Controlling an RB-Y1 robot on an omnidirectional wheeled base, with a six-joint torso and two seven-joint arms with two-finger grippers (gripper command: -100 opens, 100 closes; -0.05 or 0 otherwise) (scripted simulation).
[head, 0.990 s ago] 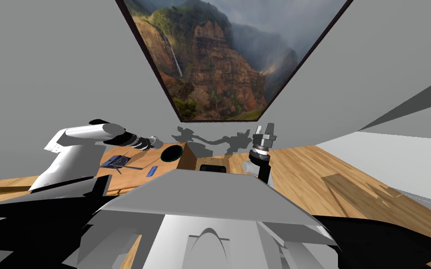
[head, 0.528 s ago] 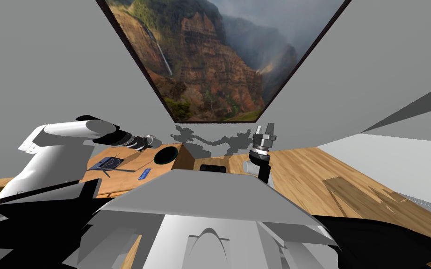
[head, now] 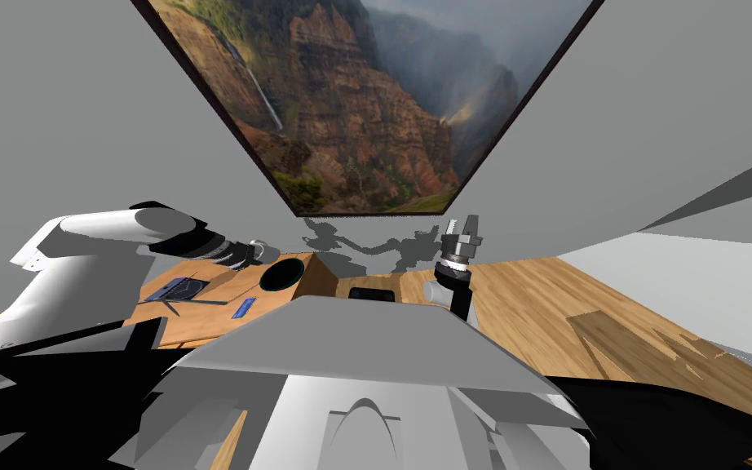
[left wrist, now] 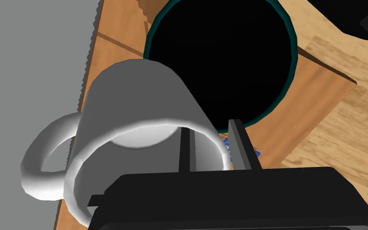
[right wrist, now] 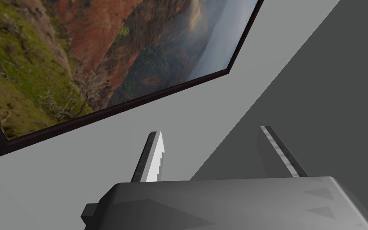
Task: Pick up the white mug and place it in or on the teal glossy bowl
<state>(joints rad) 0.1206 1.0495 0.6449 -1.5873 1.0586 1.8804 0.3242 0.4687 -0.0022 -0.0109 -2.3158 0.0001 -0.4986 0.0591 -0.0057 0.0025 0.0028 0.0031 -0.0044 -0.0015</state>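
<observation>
Since a second ago the head camera has swung, so the wooden table (head: 203, 306) and the wall picture (head: 350, 98) sit further toward nine o'clock in your head view. The left arm has kept pace and its hand stays at the bowl's edge. Your white mug (left wrist: 139, 104) is off the table, carried by the left gripper (left wrist: 211, 135). Its fingers pinch the mug's wall narrowly, one blade inside the mouth and one outside, with the handle turned away from the bowl. The teal bowl (left wrist: 294, 48), dark inside, lies just beyond the mug. From the head camera the mug hangs at roughly ten o'clock of the bowl's rim, near it but not yet over the middle. Two small blue things (head: 174, 288) lie on the table at the bowl's eight o'clock. The right gripper (head: 460, 224) is raised at the bowl's three o'clock, well apart, blades spread wide and empty. You can judge the pick-up done; still to do: carry the mug over the opening, lower it, let go
</observation>
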